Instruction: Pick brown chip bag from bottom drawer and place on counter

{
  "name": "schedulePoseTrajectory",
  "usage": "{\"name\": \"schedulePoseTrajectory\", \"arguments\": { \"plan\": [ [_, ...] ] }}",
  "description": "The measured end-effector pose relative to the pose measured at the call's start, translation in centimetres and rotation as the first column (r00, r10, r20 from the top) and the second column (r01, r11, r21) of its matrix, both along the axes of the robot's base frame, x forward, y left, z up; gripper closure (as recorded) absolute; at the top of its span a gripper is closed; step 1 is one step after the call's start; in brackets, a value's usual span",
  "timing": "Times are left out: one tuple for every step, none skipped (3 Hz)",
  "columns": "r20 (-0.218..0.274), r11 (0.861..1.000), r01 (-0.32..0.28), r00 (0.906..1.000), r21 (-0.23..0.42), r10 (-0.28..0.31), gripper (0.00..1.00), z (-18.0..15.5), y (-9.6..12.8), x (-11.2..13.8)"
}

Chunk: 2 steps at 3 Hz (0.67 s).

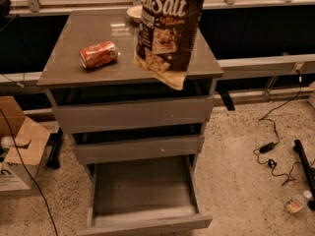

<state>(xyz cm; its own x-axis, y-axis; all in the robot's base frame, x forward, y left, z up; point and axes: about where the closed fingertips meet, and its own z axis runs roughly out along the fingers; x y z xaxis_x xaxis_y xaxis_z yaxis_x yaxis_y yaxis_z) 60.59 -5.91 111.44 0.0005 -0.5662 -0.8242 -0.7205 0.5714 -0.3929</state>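
Dim, warm light; glare on the counter [115,31]; jaws at top edge

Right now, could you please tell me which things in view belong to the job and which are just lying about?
Job: chip bag, hanging over the counter's front edge; counter; open bottom drawer; claw, out of view above the bag.
Lying about: red can and dish on the counter; cardboard box, cable and bottle on the floor.
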Motion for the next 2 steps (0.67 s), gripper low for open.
{"name": "schedulePoseTrajectory", "arguments": {
  "plan": [
    [-0.032, 1.0, -0.013, 0.9994, -0.015, 0.013, 1.0, -1.3, 1.5, 3.2],
    [-0.067, 0.999, -0.021, 0.9976, -0.028, 0.019, 1.0, -2.9, 2.7, 6.2]
  ]
}}
